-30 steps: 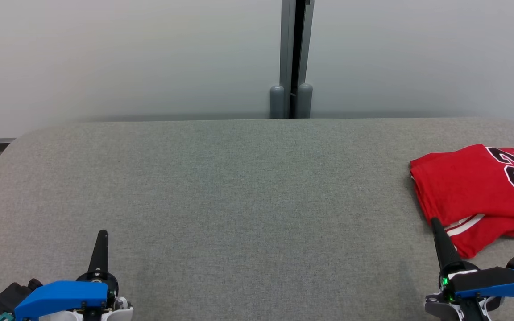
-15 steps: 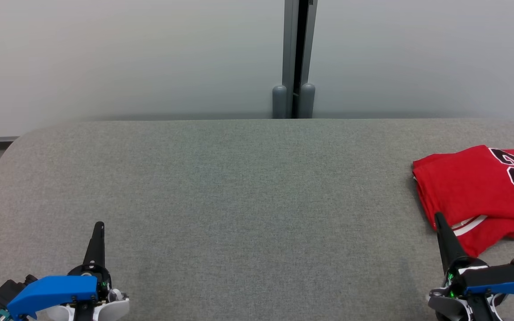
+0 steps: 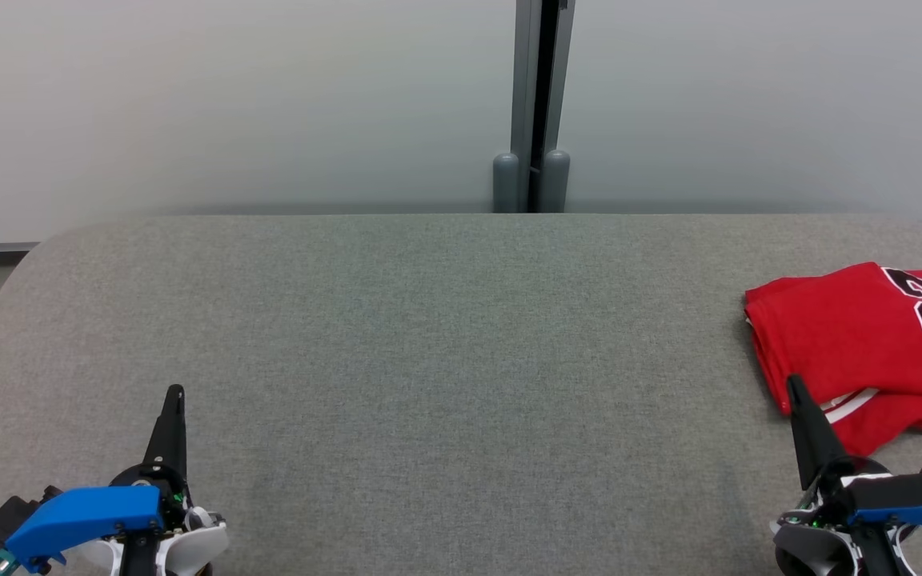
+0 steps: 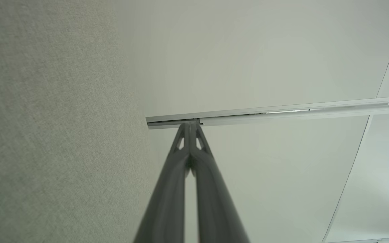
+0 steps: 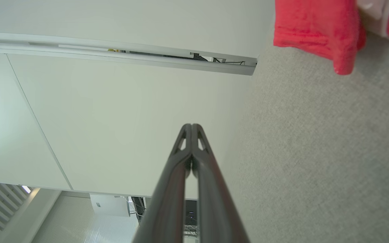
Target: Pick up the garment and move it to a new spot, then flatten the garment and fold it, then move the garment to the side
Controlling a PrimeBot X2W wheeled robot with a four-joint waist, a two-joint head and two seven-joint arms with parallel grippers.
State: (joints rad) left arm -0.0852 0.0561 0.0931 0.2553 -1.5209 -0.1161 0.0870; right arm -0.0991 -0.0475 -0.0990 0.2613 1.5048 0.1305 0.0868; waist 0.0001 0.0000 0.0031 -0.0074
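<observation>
The garment (image 3: 861, 344) is a red jersey with black-and-white numerals, folded into a compact stack at the right edge of the grey padded table (image 3: 445, 352). Its red edge (image 5: 316, 30) also appears at the top right of the right wrist view. My right gripper (image 3: 793, 386) is shut and empty, its tip just at the garment's near left corner; whether it touches the cloth I cannot tell. My left gripper (image 3: 176, 391) is shut and empty at the lower left, far from the garment. Both wrist views show the fingers pressed together (image 4: 190, 125) (image 5: 191, 126).
A pale wall with a vertical grey post (image 3: 533, 104) stands behind the table's far edge. The table's rounded left corner (image 3: 37, 248) drops away to the floor. Bare grey surface spreads across the middle and left.
The camera has shifted slightly, sliding the scene rightward. Both grippers stay shut; the left tip stands a little higher up the view, and the right tip still sits at the garment's corner.
</observation>
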